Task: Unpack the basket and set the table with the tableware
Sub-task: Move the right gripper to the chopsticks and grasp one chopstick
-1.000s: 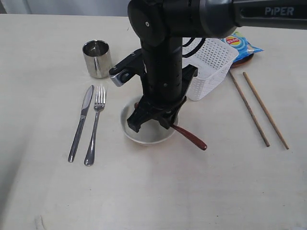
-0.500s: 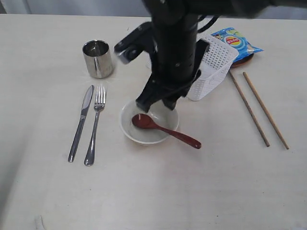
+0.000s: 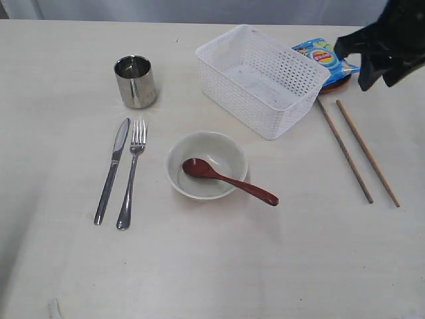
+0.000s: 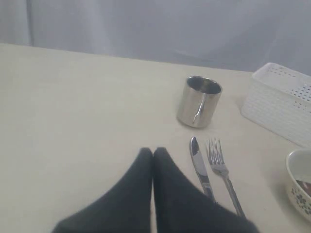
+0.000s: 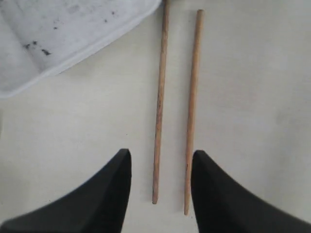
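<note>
The white basket (image 3: pixel 262 80) stands empty at the back of the table (image 3: pixel 212 266). A steel cup (image 3: pixel 135 81), knife (image 3: pixel 113 169) and fork (image 3: pixel 131 174) lie on the left. The pale bowl (image 3: pixel 206 165) holds the reddish-brown spoon (image 3: pixel 229 181), whose handle rests over the rim. Two chopsticks (image 3: pixel 344 149) lie side by side on the right. My right gripper (image 3: pixel 355 65) hovers open and empty above their far ends; the right wrist view shows both chopsticks (image 5: pixel 160 97) between its fingers (image 5: pixel 160 158). My left gripper (image 4: pixel 153 153) is shut, empty, raised off the table.
A blue chips bag (image 3: pixel 329 60) lies behind the basket on a brown plate (image 3: pixel 334 84), partly under my right arm. In the left wrist view the cup (image 4: pixel 199 102), fork (image 4: pixel 222 172), basket (image 4: pixel 282 104) and bowl rim (image 4: pixel 299 187) show.
My right gripper opened and left the spoon in the bowl, then rose and swung to the back right over the chopsticks. The basket is uncovered now.
</note>
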Controlling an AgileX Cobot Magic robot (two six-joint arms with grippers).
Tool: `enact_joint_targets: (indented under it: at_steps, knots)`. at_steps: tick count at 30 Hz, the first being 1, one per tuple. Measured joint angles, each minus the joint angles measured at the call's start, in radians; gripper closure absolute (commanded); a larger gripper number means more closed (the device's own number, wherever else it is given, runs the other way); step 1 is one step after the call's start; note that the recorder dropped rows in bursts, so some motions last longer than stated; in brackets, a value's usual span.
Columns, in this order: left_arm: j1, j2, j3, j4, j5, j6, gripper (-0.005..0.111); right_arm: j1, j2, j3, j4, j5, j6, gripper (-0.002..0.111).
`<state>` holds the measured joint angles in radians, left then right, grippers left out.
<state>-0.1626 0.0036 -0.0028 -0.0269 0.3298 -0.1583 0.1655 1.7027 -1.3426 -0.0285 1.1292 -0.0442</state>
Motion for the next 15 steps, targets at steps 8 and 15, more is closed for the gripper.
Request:
enact_joint_targets:
  at_steps: [8,15]
  knots:
    - [0.000,0.000,0.000,0.000,0.000,0.000,0.107,-0.097,0.091,0.165,0.176,-0.223,-0.186,0.068]
    - [0.000,0.000,0.000,0.000,0.000,0.000,0.107,-0.097,0.202,0.181,0.190,-0.289,-0.219,0.069]
